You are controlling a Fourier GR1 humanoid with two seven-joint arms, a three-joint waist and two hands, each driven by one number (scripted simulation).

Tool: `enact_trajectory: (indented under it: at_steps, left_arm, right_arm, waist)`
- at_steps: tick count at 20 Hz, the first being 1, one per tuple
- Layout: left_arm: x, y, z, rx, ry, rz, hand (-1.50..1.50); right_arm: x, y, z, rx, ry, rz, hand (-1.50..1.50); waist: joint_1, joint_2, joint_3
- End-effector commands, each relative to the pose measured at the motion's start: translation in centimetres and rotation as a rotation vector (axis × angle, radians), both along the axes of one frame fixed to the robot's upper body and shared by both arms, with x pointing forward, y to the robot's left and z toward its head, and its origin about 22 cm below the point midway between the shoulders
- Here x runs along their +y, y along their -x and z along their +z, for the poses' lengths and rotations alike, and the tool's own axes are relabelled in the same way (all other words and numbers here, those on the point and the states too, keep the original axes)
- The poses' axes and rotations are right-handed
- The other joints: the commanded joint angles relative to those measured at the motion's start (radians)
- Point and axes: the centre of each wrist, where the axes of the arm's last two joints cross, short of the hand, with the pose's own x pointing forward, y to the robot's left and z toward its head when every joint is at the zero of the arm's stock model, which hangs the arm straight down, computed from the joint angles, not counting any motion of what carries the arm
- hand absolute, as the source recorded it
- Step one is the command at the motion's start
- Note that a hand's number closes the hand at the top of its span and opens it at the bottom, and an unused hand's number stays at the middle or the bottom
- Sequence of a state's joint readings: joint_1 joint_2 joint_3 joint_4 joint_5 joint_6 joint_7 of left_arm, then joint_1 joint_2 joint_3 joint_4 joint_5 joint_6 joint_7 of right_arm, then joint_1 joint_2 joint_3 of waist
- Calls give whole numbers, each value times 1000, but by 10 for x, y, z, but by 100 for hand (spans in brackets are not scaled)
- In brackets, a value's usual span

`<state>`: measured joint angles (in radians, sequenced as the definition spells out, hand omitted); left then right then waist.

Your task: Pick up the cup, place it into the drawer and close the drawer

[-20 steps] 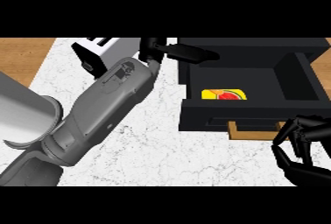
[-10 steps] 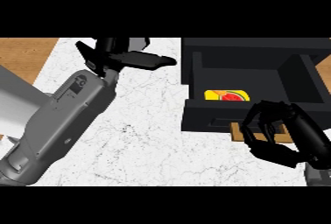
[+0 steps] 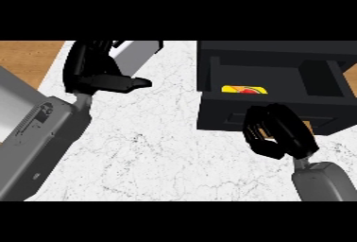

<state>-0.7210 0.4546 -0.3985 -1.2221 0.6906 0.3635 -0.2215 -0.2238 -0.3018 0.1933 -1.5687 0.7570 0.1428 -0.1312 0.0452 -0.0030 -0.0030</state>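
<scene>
The white marbled worktop point(image 3: 160, 151) fills most of the head view, with a strip of wood floor point(image 3: 28, 56) showing past its upper left corner. At the upper right stands a black drawer point(image 3: 279, 90), pulled open, its dark front panel facing down the view and its inside visible from above. The left forearm point(image 3: 35, 142) is a broad grey mass running up from the lower left edge. Its black left hand point(image 3: 97, 71) sits above the worktop's upper left part, fingers bent and bunched, thumb jutting to the right; a pale grey block point(image 3: 136, 52) lies just behind it, and I cannot tell whether the hand touches it. The right hand point(image 3: 279, 132) rises from the lower right on a short grey forearm, fingers curled inward and holding nothing, set right against the drawer's front panel. Inside the drawer, near its front wall, lies the cup point(image 3: 244, 89), seen only as a small yellow and red shape.
</scene>
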Motion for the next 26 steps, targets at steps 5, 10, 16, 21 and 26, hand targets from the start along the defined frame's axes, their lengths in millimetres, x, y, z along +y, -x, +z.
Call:
enact_trajectory:
  at_steps: [5,10,16,21,26]
  left_arm:
    - [43,31,-15,9,11,18,-150]
    - [75,35,-11,-13,8,32,-150]
    - [75,50,-18,-13,19,-18,-150]
    - [80,46,-20,5,14,-25,-150]
    - [75,51,-33,4,40,-72,-150]
  right_arm:
    - [25,-53,-63,12,151,3,150]
    - [27,-88,-71,54,143,-4,150]
    - [-1,-130,-46,101,117,-49,150]
    - [-23,-137,-43,137,86,-81,150]
    - [-42,-144,-24,172,71,-103,150]
  waist:
    - [3,10,4]
    - [-11,11,4]
    - [23,23,5]
    - [31,32,6]
    - [55,46,7]
